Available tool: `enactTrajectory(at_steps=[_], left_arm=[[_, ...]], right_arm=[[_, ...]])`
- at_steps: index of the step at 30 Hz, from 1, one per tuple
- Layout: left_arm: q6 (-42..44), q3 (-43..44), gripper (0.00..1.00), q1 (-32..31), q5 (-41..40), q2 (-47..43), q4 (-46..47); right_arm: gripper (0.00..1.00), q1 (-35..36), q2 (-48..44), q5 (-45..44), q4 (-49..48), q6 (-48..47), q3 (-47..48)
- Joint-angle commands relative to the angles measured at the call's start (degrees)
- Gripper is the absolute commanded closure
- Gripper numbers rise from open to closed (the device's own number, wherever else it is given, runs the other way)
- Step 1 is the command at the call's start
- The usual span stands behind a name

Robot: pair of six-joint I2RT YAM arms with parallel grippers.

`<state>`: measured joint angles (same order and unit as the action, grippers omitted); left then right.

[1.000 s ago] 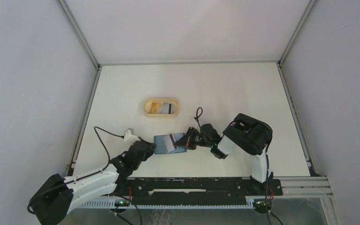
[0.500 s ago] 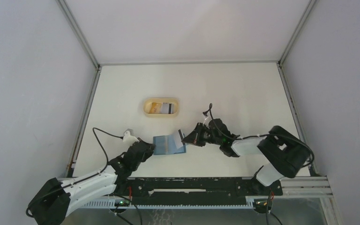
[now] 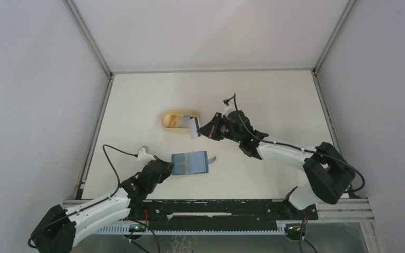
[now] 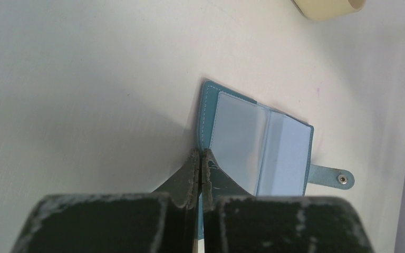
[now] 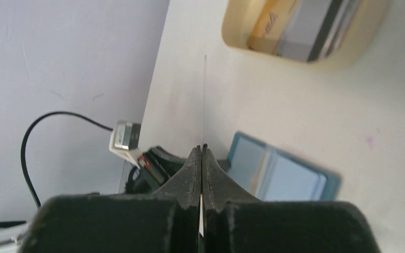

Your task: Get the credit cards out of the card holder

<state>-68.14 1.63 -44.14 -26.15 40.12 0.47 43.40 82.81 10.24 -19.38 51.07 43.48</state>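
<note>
Top view, with both wrist views; you are looking at the moment after an extraction. One second ago your right tool [image 3: 203, 130] stood at the far half of the card holder [image 3: 190, 163]; half a second ago it had drawn clear; now it has swung away to the near end of the tan dish [image 3: 164, 121], its fingers pressed together on a credit card [image 3: 193, 126]. In the right wrist view that card shows only as a thin edge [image 5: 205, 95] standing straight out past the tool tips [image 5: 201, 150], with the dish [image 5: 348, 58] up and to the right of them and the holder [image 5: 282, 176] low beside them. Other cards [image 3: 179, 120] already lie in the dish. Your left tool [image 3: 170, 167] has not shifted; its fingers are pressed together [image 4: 200, 155] at the holder's near edge, though whether they nip the cover or merely bear down on it cannot be told. The holder [image 4: 258, 153] lies open and flat on the surface [image 3: 274, 105] just ahead of that tool, with the closure tab [image 4: 331, 176] at its far side. The two sleeves in view look empty, so this may be the last card; release over the dish is the likely next step.
</note>
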Motion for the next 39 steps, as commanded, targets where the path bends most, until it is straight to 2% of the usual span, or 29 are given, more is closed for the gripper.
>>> enactTrajectory(at_steps=[1, 7, 16, 24, 33, 39], left_arm=[[3.2, -4.0, 1.0, -0.2, 0.3, 1.5, -1.8], [3.6, -3.8, 1.0, -0.2, 0.9, 4.0, 0.5], [4.5, -4.9, 1.0, -0.3, 0.4, -0.4, -0.1], [4.3, -6.9, 1.0, -0.2, 1.3, -6.0, -3.9], [4.3, -6.9, 1.0, -0.3, 1.1, -6.2, -4.1], [4.4, -6.5, 1.0, -0.2, 1.3, -6.9, -4.5]], right_arm=[[1.0, -0.3, 6.6, -0.3, 3.0, -2.7, 9.5], [1.0, -0.3, 16.3, -0.1, 4.3, -2.7, 19.5], [1.0, -2.2, 28.3, -3.2, 6.2, -5.0, 29.9], [1.0, -4.5, 33.1, -3.4, 4.9, -4.1, 31.4], [1.0, -5.0, 34.7, -4.2, 6.0, -4.5, 31.4], [0.75, -5.5, 32.9, -2.9, 7.4, -6.9, 31.4]])
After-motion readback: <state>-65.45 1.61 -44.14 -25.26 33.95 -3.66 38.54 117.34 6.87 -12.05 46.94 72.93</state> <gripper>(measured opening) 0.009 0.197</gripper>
